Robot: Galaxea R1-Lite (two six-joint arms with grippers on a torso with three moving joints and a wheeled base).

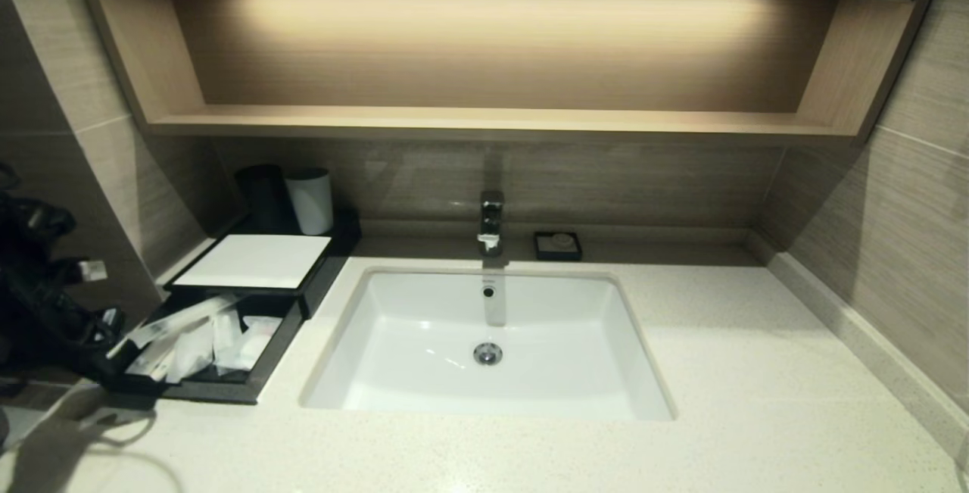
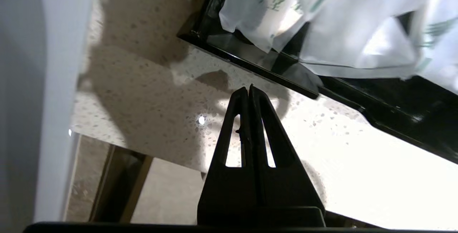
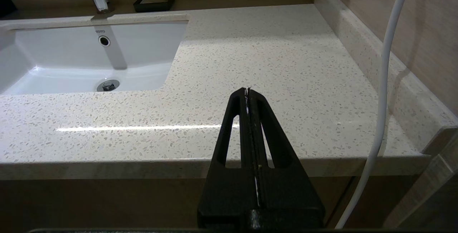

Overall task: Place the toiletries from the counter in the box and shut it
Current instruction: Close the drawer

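The black box [image 1: 256, 260] with a white top panel stands at the counter's [image 1: 757, 372] left end. Its front drawer [image 1: 219, 393] is pulled out. Several translucent white toiletry packets [image 1: 198, 338] lie piled inside it, some with green print; they also show in the left wrist view [image 2: 340, 22]. My left gripper [image 2: 248, 89] is shut and empty, its tips over the bare counter [image 2: 161, 93] just outside the drawer's rim [image 2: 257, 59], near a front corner. My left arm [image 1: 53, 311] is at the far left. My right gripper [image 3: 247, 90] is shut and empty, near the counter's front edge on the right.
The white sink [image 1: 488, 341] with its faucet [image 1: 490, 220] is in the middle. A small black soap dish [image 1: 558, 245] sits behind it. A black cup [image 1: 265, 194] and a white cup [image 1: 310, 200] stand behind the box. A wooden shelf [image 1: 484, 122] runs above. A white cable [image 3: 383, 100] hangs beside my right gripper.
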